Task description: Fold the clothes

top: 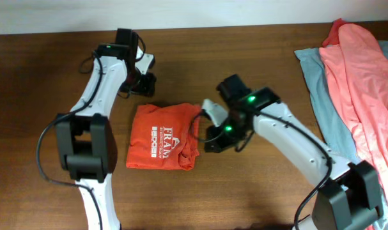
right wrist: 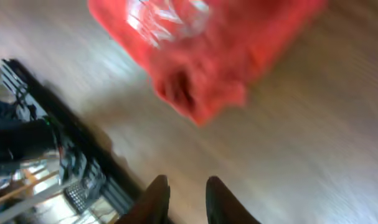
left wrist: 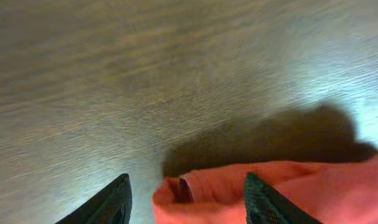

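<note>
1. When read from the near side outward: right claw [right wrist: 182,186] first, above bare worktop [right wrist: 313,155], just off the right edge of the orange-red T-shirt [top: 160,137]. Fingers only narrowly parted, holding nothing. Wrist view blurred, so no finer detail.
2. T-shirt at mid-worktop, between the two arms. Lying as a compact rectangle, white lettering uppermost. Right edge bunched and puckered, lower right corner uneven. Judged largely folded, with squaring-up left to do.
3. Left claw [left wrist: 187,180] at the far left corner of the T-shirt. Fingers spread wide, a rolled corner of hem lying between them but not pinched.
4. Step in hand, as judged: neatening the packet.
   - Lower the left claw until both fingers straddle the hem corner, then close low on the cloth.
   - Draw the corner outward and flat along the worktop rather than upward, so as not to lift the layers apart.
   - Use the right claw to pin or smooth the puckered right edge, pressing gently and never dragging across the print.
   - Release only once the edges lie parallel.
5. Farthest out, at the right rim of the worktop: salmon-pink garment [top: 360,76] lying partly over grey-blue garment [top: 321,89]. Both well apart from the T-shirt and no part of this step.
</note>
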Available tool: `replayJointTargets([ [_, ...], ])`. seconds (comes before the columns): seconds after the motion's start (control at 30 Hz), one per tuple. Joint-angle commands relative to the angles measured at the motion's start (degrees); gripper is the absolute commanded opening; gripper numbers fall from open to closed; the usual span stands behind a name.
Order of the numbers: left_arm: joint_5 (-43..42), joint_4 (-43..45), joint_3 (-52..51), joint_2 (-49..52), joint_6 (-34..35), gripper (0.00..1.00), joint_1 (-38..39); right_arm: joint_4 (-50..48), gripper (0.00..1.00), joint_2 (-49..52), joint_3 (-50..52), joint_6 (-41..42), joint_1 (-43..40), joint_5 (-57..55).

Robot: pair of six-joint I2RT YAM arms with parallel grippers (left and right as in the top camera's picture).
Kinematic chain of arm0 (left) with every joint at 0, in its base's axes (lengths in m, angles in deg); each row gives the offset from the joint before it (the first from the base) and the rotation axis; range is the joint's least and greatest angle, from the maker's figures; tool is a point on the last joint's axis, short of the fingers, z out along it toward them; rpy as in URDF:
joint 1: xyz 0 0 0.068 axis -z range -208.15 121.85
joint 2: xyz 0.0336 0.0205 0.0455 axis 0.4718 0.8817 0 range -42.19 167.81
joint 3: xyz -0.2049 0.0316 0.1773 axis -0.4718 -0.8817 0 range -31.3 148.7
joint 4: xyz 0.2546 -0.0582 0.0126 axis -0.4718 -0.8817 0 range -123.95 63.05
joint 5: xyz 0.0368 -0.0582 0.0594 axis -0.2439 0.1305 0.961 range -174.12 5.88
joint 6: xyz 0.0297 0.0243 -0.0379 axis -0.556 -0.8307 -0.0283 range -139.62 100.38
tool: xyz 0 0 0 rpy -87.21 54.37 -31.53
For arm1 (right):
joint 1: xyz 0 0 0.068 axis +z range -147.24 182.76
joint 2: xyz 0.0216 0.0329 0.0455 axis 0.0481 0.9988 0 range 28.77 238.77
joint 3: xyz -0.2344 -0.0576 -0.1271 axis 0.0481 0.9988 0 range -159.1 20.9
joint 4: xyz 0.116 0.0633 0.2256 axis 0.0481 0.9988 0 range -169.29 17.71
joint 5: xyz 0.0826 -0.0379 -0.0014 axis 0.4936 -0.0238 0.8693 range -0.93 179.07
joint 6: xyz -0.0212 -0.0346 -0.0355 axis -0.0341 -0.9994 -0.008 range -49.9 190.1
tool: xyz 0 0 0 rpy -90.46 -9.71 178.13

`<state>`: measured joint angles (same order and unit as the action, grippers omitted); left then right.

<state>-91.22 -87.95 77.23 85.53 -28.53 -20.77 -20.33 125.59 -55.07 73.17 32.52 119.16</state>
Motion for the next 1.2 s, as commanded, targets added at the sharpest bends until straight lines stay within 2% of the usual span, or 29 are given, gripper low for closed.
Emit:
replayJointTargets([
  [0.0,-1.1,-0.3,0.4,2.8,-1.5,0.58,0.0,-6.6,0.28,1.2,0.9,8.5,5.5,1.2],
  [0.1,-1.0,-1.8,0.3,4.9,-1.5,0.58,0.0,-14.2,0.28,5.7,1.6,14.1,8.9,1.2],
  [0.27,0.0,-6.5,0.3,7.3,-1.5,0.57,0.0,-17.0,0.28,13.4,1.6,15.5,11.3,1.2],
  [0.37,3.8,-10.4,0.2,8.1,-1.5,0.48,0.0,-16.6,0.28,17.6,1.6,15.5,11.5,1.1],
  [0.43,6.4,-12.7,0.2,8.2,-1.4,0.34,0.0,-16.1,0.28,19.8,1.7,15.5,11.3,-1.3],
  [0.47,7.0,-14.3,0.2,8.2,-1.4,0.30,0.0,-15.7,0.28,20.4,1.7,15.5,11.3,-3.2],
  [0.6,7.1,-19.6,0.2,8.2,-1.4,0.21,0.0,-12.8,0.28,21.2,1.7,15.5,10.4,-12.7],
  [0.7,7.1,-25.2,0.1,8.2,2.9,0.15,0.0,-11.2,0.28,21.2,1.7,15.4,6.7,-22.2],
  [0.8,6.9,-27.2,0.0,8.2,3.7,0.12,0.0,-11.5,0.29,21.2,1.6,13.6,3.8,-23.7],
  [0.97,6.8,-27.8,-0.5,8.2,5.5,0.12,0.0,-11.5,0.30,21.2,0.4,9.2,0.0,-23.8],
  [1.0,6.6,-27.8,-0.6,8.2,5.5,0.15,0.0,-11.4,0.30,21.2,0.1,9.1,-0.4,-23.7],
  [1.07,6.3,-27.8,-0.7,8.2,5.5,0.34,0.0,-10.5,0.30,21.2,-1.0,8.0,-0.9,-23.7],
  [1.17,5.8,-26.8,-0.7,8.2,5.5,0.36,0.0,-8.1,0.30,21.2,-2.7,7.8,-0.9,-23.7],
])
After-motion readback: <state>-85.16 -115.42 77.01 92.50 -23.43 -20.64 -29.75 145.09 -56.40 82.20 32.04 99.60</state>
